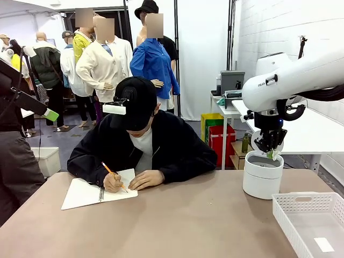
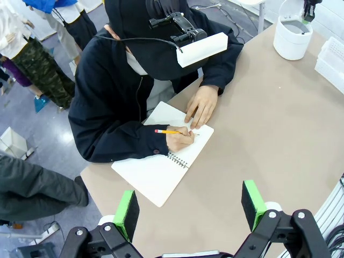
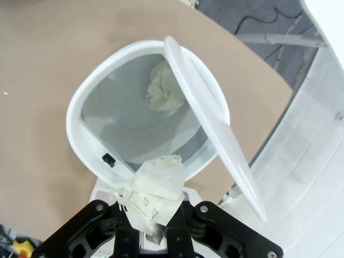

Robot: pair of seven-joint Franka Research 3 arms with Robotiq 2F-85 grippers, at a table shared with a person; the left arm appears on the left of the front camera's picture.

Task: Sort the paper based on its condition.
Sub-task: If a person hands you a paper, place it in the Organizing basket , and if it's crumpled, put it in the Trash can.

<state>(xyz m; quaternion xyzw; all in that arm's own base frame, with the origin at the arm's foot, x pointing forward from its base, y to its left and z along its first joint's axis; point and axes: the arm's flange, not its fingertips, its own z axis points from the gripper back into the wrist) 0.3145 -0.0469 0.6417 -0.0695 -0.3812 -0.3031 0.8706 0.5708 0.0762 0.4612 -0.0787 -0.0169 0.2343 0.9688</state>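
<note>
Right claw (image 1: pixel 272 152) is clamped on the crumpled paper (image 3: pixel 153 188), poised over the open white bin (image 3: pixel 88 107) holding 1 other wad (image 3: pixel 164 91), likely to discard it as damaged. Left claw (image 2: pixel 189 208), jaws apart, hovers above the surface (image 2: pixel 279 123) near the notebook (image 2: pixel 156 174).

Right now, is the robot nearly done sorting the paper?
Done: one crumpled ball already lies inside the white bin. In hand: the right gripper pinches another crumpled paper above the bin's open top. Left: letting it drop in.
</note>
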